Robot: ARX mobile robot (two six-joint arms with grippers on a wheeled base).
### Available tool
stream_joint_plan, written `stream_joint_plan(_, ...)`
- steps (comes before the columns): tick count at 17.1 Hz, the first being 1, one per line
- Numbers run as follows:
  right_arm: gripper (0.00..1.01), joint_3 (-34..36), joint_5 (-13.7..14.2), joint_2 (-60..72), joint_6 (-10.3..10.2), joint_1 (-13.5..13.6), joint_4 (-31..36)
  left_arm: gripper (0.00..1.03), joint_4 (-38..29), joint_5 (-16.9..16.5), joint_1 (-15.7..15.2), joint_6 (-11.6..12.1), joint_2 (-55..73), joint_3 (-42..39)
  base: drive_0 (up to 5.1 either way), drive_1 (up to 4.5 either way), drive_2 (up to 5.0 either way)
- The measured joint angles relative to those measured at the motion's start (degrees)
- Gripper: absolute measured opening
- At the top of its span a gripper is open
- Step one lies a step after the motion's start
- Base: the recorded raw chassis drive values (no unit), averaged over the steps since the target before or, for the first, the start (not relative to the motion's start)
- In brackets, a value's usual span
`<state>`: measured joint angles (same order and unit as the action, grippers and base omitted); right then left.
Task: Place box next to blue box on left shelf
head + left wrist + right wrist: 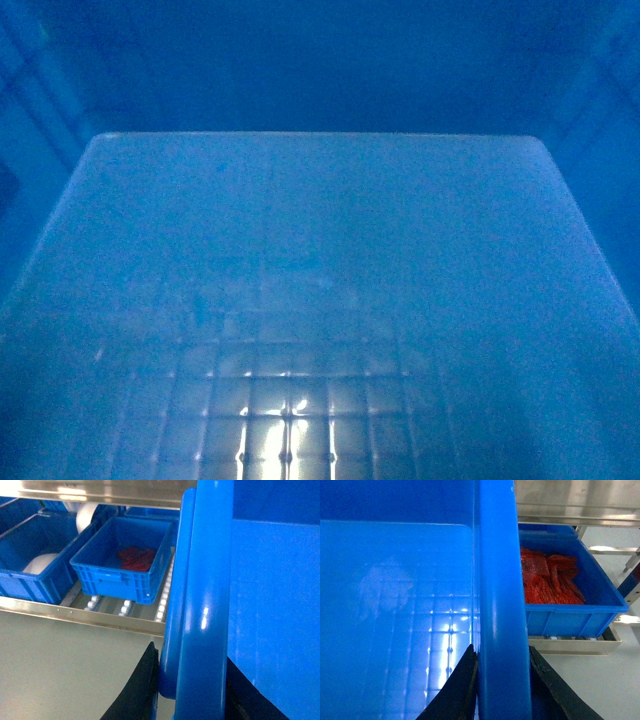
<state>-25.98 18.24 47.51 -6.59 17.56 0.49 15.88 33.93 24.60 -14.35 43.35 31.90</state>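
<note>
A: Where is the box (320,280) right now?

B: Held up between the two arms, close in front of the head camera. Its flat floor with the faint grid fills that view, so nothing beyond it can be seen from there.

A: And the jaws?

B: The right gripper (502,680) has its black jaws closed on the box's thick rim, one inside the wall and one outside. The left gripper (192,690) looks the same on the opposite rim: one dark jaw outside the wall, the other partly hidden behind it, so I judge it clamped on the rim too.

A: Why hold it by both rims?

B: My guess is that a crate this wide needs a grip on each side to stay level while it is carried.

A: What lies beyond the box?

B: To the left of the box, the left wrist view shows a metal shelf (100,615) with roller tracks. A blue crate (125,560) holding something red sits on it, and another crate (35,555) holding something white sits further left. Bare rollers show between that red-filled crate and the box, likely the landing spot.

A: And on the other side?

B: Right of the box, a crate of red packets (570,590) rests on a metal rack. The floor is pale and plain.
</note>
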Motion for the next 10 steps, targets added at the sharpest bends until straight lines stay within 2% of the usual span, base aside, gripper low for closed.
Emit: stream_joint_plan(10,0.22,0.00,0.00,0.00,0.00,0.00,-0.02,0.20,0.04,0.02,0.00,-0.02,0.00,0.00,0.0,0.00,0.0)
